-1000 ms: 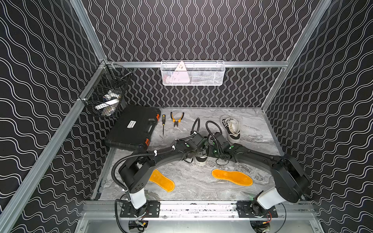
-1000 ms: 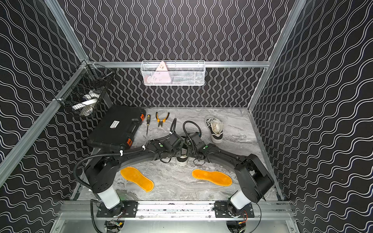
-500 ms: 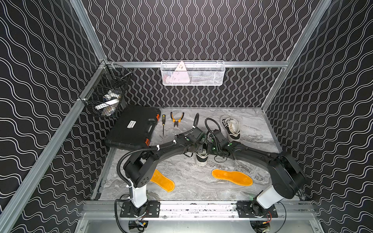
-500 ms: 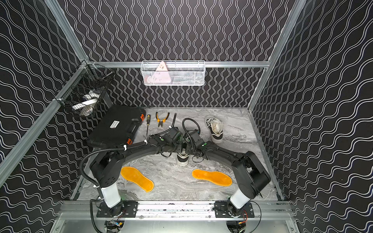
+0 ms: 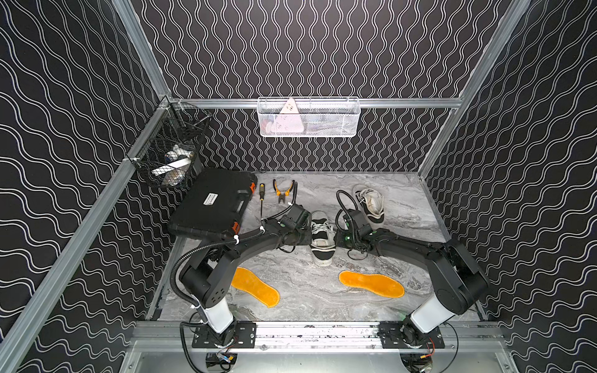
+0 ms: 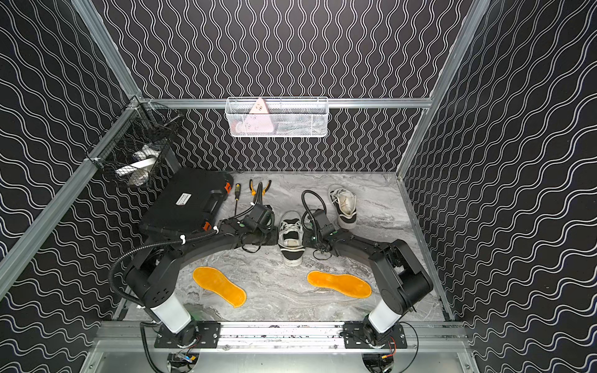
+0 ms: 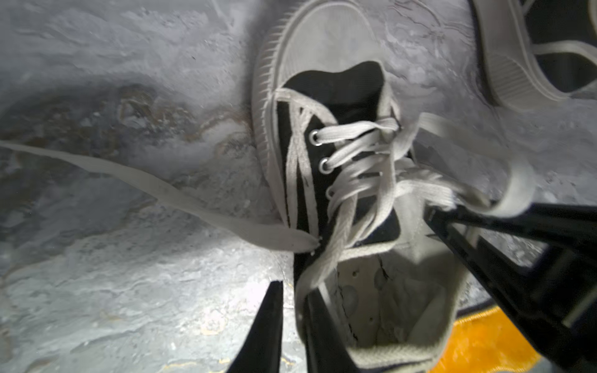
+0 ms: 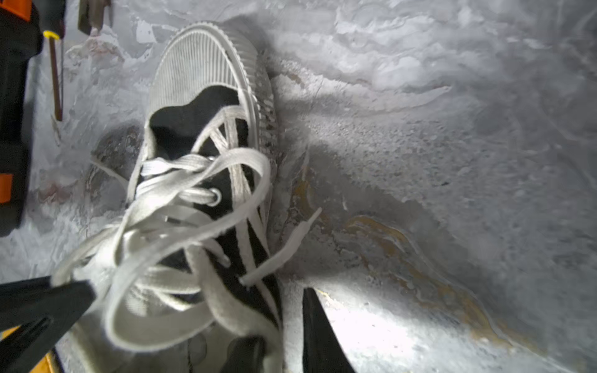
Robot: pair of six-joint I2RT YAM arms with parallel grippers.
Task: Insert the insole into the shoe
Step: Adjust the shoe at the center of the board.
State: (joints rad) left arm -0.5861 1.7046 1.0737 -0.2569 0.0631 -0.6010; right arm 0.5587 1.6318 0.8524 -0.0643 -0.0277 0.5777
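In both top views the wrist housings cover the fingertips, so only the wrist cameras show the grips; the left gripper [image 7: 293, 287] pinches one collar wall of the shoe [image 7: 323, 161], one finger inside and one outside; the right gripper [image 8: 276, 316] nips the opposite wall, its inner finger a dim shape cut by the frame edge. The shoe stands upright mid-table, toe to twelve o'clock, laces loose. The left wrist view shows its pale interior, and the other shoe [image 7: 533, 64] cut off at the frame edge; the right wrist view alone catches the screwdriver [image 8: 56, 74]. From the shoe, an insole [image 5: 255, 287] lies flat at seven o'clock and the second insole [image 5: 371, 284] at five, both well apart from it; bare table [image 5: 307, 290] lies between them; the black case [image 5: 213, 203] crowds ten o'clock.
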